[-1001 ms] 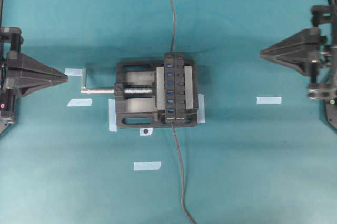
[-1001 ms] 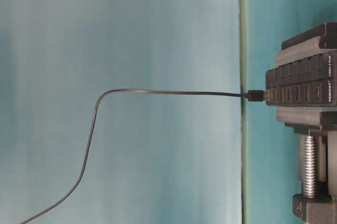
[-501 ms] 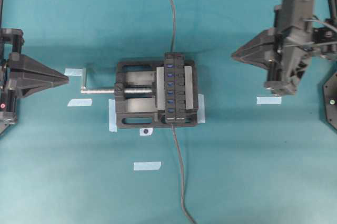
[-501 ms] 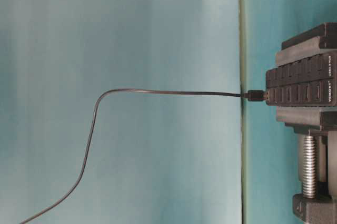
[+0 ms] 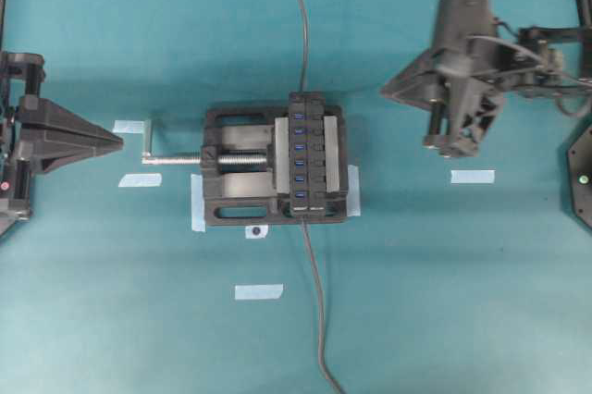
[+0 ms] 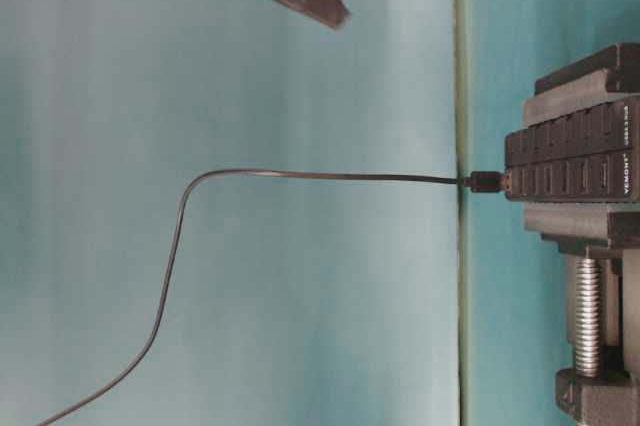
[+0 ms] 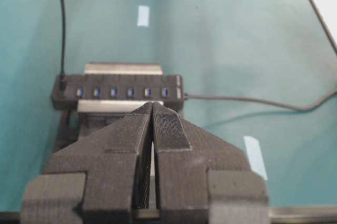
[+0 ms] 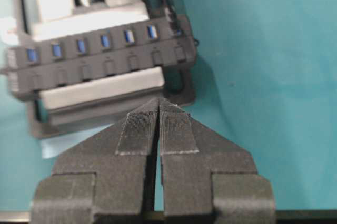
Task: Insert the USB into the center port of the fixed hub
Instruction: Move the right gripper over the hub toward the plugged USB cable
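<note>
Teal cloth covers the whole tabletop. At upper right of the overhead view the right gripper (image 5: 387, 92) has its fingers pressed together on nothing, tip pointing left toward the vise. At the left edge the left gripper (image 5: 117, 140) is likewise pinched closed and empty, its tip near the vise's silver screw handle (image 5: 148, 146). At centre the black vise (image 5: 242, 178) clamps the fixed hub (image 5: 311, 155), its blue slots in a vertical row with the center port (image 5: 299, 148) unoccupied. The USB (image 6: 486, 183) sits plugged into the hub's end slot, its thin cable (image 6: 300, 175) trailing away.
</note>
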### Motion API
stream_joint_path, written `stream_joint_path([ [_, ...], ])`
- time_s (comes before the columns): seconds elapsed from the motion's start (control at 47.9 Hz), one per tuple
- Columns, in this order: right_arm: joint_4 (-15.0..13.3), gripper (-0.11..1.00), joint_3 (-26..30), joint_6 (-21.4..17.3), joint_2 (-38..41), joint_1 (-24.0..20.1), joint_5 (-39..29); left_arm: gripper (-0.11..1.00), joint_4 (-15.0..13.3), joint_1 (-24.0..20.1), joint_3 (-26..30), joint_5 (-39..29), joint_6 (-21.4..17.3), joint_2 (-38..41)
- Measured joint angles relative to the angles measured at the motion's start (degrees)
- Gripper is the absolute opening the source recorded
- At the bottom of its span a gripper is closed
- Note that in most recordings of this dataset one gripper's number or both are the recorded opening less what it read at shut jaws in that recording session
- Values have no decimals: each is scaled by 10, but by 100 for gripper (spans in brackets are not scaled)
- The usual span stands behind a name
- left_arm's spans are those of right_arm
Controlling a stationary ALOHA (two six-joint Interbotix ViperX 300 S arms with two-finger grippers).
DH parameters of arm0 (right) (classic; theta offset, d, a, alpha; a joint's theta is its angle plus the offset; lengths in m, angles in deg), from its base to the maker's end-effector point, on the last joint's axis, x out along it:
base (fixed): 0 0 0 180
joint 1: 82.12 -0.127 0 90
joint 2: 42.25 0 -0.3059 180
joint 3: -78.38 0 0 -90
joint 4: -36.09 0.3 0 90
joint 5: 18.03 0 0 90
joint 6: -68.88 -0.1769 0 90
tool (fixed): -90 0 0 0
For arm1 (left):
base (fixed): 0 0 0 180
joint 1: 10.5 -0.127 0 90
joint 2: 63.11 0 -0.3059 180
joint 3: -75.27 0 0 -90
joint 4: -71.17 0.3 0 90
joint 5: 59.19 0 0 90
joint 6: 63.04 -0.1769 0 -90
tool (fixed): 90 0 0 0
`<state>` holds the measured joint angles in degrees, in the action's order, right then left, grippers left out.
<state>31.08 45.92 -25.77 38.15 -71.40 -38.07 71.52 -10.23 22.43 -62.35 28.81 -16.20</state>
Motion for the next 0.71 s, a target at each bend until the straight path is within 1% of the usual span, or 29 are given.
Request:
stream_joint_path([
  [0.313,-17,1,23,3,76,7,30,0,0,0,0,-2,0,1],
  [0.48,-17,1,39,4,107,8,49,0,1,0,0,-2,0,1],
  [0.709,-18,1,62,4,138,8,52,0,1,0,0,-3,0,0],
])
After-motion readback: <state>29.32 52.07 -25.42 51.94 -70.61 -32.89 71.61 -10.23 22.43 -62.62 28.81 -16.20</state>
